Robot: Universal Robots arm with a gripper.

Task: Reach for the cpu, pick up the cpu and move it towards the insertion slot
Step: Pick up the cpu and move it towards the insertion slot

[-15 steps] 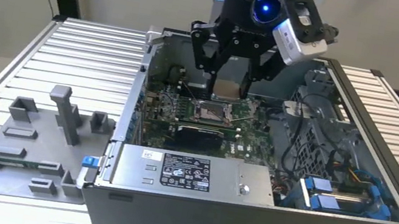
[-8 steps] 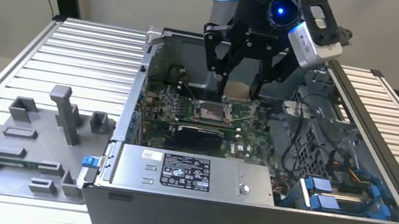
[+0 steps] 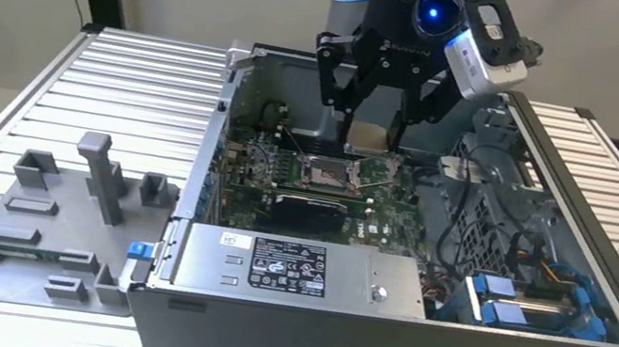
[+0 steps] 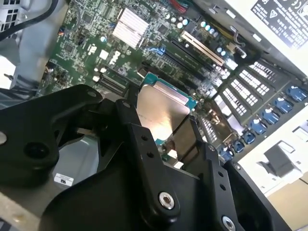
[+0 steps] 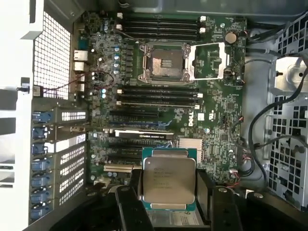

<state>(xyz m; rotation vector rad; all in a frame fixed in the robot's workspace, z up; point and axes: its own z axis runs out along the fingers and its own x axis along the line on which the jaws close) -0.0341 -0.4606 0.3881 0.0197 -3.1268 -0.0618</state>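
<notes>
My gripper (image 3: pixel 369 138) hangs inside the open computer case (image 3: pixel 596 281), shut on the cpu (image 3: pixel 368 135), a silvery square plate held flat between the two black fingers. In both wrist views the cpu (image 5: pixel 168 179) (image 4: pixel 161 108) shows its metal top with a green rim, and a finger (image 5: pixel 129 204) presses on each side. The insertion slot (image 3: pixel 327 174) lies on the green board a little below and toward the exterior view's left of the cpu. In the first wrist view the insertion slot (image 5: pixel 162 62) is uncovered, its silver frame around a dark centre, well apart from the cpu.
The slot's load plate (image 5: pixel 209 60) stands flipped open beside it. A black card (image 3: pixel 311 204) and the power supply box (image 3: pixel 306 270) sit nearer the front. Cables and blue parts (image 3: pixel 529 303) crowd the case's right side. A grey fixture plate (image 3: pixel 24 276) with blocks lies outside, left.
</notes>
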